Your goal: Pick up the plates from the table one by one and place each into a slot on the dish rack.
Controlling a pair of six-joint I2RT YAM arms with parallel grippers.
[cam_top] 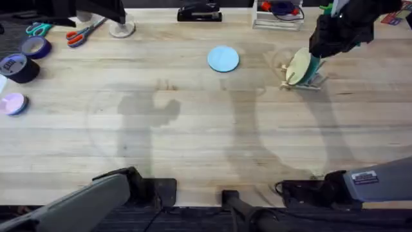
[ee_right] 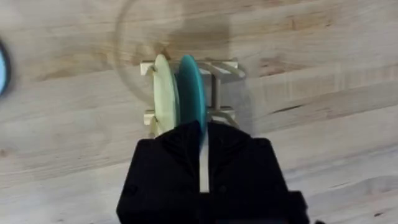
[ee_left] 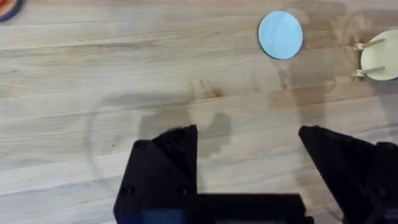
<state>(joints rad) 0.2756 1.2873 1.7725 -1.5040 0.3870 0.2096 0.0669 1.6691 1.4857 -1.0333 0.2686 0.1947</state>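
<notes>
In the overhead view, at the upper left, the left arm high over the table [cam_top: 193, 148], its left gripper [ee_left: 249, 134] with black fingers [ee_left: 177, 146] spread wide and nothing between them, above bare planks. At the lower right, the base of the right arm. Farther out, near the middle of the table, the light sky-blue plate [cam_top: 223, 58] lying flat and alone, well apart from both grippers; same plate seen in the left wrist view [ee_left: 280, 35]. Farther to the right, the dish rack [cam_top: 308, 80], small and wooden, with thin pegs. In the rack, the cream-yellow plate [ee_right: 163, 93] standing on its edge, and just beside it the teal plate [ee_right: 191, 90], upright too, in the next slot. Over the rack, the right gripper [ee_right: 200, 134], fingers narrow and closed on the upper edge of the teal plate. At the far edge of the table, scissors [cam_top: 84, 32], tape rolls [cam_top: 26, 58] and a black stapler [cam_top: 199, 13]
</notes>
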